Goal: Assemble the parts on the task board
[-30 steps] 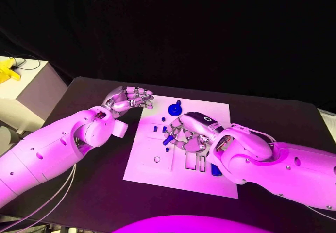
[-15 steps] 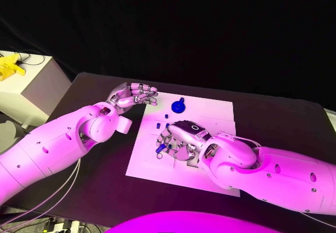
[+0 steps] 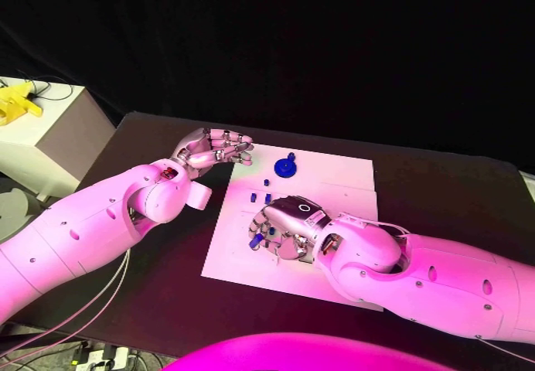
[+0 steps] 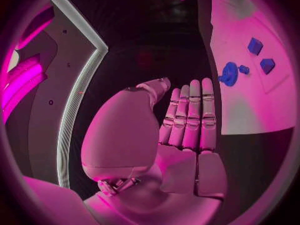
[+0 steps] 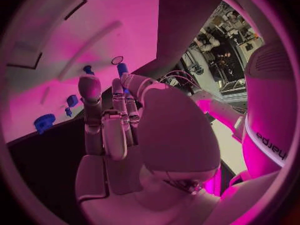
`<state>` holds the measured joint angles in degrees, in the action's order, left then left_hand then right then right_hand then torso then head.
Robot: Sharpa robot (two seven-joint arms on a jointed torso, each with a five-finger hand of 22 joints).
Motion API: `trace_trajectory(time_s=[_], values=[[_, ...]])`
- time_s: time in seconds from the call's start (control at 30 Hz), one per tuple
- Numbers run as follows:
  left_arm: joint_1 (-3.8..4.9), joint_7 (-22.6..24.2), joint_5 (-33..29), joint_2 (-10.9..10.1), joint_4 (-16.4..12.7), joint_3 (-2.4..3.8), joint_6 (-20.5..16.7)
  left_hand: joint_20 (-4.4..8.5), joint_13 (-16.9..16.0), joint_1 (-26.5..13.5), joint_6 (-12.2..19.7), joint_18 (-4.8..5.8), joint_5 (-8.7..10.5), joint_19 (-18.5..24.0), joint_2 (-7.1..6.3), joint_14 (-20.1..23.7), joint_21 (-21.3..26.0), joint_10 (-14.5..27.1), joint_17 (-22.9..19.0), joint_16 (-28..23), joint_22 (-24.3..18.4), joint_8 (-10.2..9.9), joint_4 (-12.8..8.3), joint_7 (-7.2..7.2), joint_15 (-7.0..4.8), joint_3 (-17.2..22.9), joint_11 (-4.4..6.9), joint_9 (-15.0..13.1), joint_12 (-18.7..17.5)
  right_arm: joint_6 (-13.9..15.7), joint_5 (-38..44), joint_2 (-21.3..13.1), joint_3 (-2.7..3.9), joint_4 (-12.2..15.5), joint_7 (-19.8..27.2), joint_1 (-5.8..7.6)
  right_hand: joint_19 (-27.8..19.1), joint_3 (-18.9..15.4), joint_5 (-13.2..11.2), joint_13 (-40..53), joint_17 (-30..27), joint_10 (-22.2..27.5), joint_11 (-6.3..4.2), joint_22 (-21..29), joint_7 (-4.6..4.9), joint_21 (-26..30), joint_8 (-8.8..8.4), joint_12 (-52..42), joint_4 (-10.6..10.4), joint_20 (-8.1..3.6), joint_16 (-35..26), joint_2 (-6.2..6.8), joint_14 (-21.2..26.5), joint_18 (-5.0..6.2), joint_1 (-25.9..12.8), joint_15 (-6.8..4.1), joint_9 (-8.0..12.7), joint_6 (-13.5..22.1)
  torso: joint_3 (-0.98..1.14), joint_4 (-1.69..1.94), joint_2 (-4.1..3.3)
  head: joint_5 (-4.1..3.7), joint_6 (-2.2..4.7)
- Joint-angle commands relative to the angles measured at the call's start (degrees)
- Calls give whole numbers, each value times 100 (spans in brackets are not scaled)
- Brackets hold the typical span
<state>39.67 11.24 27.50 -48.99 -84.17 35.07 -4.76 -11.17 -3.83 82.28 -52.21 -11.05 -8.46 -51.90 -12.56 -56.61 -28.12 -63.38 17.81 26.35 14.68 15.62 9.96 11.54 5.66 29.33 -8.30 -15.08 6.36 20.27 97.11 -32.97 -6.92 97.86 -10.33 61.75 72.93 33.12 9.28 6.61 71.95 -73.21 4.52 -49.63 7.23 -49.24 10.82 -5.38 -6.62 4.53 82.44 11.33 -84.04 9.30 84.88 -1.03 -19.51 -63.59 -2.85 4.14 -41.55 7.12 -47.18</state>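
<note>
The white task board [image 3: 340, 179] lies mid-table. On its far part a blue gear [image 3: 287, 166] and small blue pieces [image 3: 267, 183] sit. My right hand [image 3: 285, 229] hovers low over the board's near left area, back up, pinching a blue peg [image 3: 257, 241] at its fingertips. The right wrist view shows that peg [image 5: 122, 69] between thumb and fingers, with the gear [image 5: 44, 122] farther off. My left hand [image 3: 212, 147] hangs beside the board's far left corner, fingers held out and holding nothing. In the left wrist view, the gear [image 4: 229, 74] lies just past its fingers [image 4: 190, 117].
A white cabinet [image 3: 50, 143] with a yellow object [image 3: 14, 104] on it stands off the table's left side. The black table [image 3: 446, 193] stretches bare to the right of the board. My right forearm [image 3: 446, 278] covers the board's near right corner.
My right hand has slid toward the board's near left area with the peg. My left hand has hardly moved.
</note>
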Motion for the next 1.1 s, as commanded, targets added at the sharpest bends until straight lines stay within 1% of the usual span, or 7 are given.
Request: trace_trajectory(time_s=[0.03, 0.2, 0.43, 0.67, 0.93, 1.1], values=[[-2, 31, -11, 9, -17, 4, 82, -30, -8, 37, -7, 76, -8, -14, 40, -9, 25, -31, 5, -15, -8, -32, -10, 18, 13, -34, -24, 4, -18, -144, 323, 14, -5, -9, -68, -21, -36, -2, 23, 3, 5, -160, -124, -8, 35, -10, 21, 36, 40, -17, -24, -8, -221, -56, -40, -25, -3, 0, -2, 4, 5, 4, -14], [-2, 29, -11, 5, -17, 4, 83, -30, -8, 37, -7, 76, -8, -14, 40, -9, 25, -31, 5, -15, -8, -32, -10, 18, 13, -34, -24, 4, -18, -184, 369, 15, -8, -19, -105, -31, -36, -2, 23, 3, 5, -160, -124, -8, 35, -10, 21, 36, 40, -17, -24, -8, -221, -56, -40, -25, -3, 0, -3, -2, 4, 11, -21], [-2, 25, -11, 0, -17, 4, 86, -30, -8, 37, -7, 76, -8, -14, 40, -9, 25, -31, 5, -15, -8, -32, -10, 18, 13, -34, -24, 4, -18, -279, 435, 2, -11, -19, -166, -39, -38, 0, 21, 7, 14, -163, -123, -14, 35, -14, 23, 38, 47, -16, -20, -9, -223, -57, -55, -24, -7, -2, -4, 0, 3, 14, -30], [-2, 23, -11, -3, -15, 4, 87, -31, -8, 30, -5, 77, -8, -15, 40, -11, 31, -29, 19, -29, -11, -39, -4, 24, 15, -40, -28, 9, -27, -289, 525, -24, -13, -1, -265, -46, -37, 1, 15, 10, 19, -165, -123, -23, 35, -21, 25, 40, 53, -15, -18, -10, -224, -58, -66, -23, -10, -3, -2, 1, 5, 15, -32], [-2, 23, -11, 0, -16, 4, 88, -31, -8, 30, -5, 77, -8, -15, 40, -11, 31, -29, 19, -29, -11, -39, -4, 24, 15, -40, -28, 9, -27, -288, 547, 0, -13, -6, -275, -55, -50, 2, 5, 14, -6, -161, -120, -9, 35, -2, 23, 50, 65, -12, -29, -3, -218, -54, -93, -22, -13, 6, -4, 1, 4, 9, -29], [-2, 21, -11, 2, -16, 4, 93, -31, -8, 30, -5, 77, -8, -15, 40, -11, 31, -29, 19, -29, -11, -39, -4, 24, 15, -40, -28, 9, -27, -305, 539, 90, -25, -83, -260, -89, -95, 34, -24, 16, -20, -62, -84, 18, 68, 52, -31, 133, 119, 8, -38, 29, -215, -46, -219, 6, -8, 116, -5, 3, 5, 11, -31]])
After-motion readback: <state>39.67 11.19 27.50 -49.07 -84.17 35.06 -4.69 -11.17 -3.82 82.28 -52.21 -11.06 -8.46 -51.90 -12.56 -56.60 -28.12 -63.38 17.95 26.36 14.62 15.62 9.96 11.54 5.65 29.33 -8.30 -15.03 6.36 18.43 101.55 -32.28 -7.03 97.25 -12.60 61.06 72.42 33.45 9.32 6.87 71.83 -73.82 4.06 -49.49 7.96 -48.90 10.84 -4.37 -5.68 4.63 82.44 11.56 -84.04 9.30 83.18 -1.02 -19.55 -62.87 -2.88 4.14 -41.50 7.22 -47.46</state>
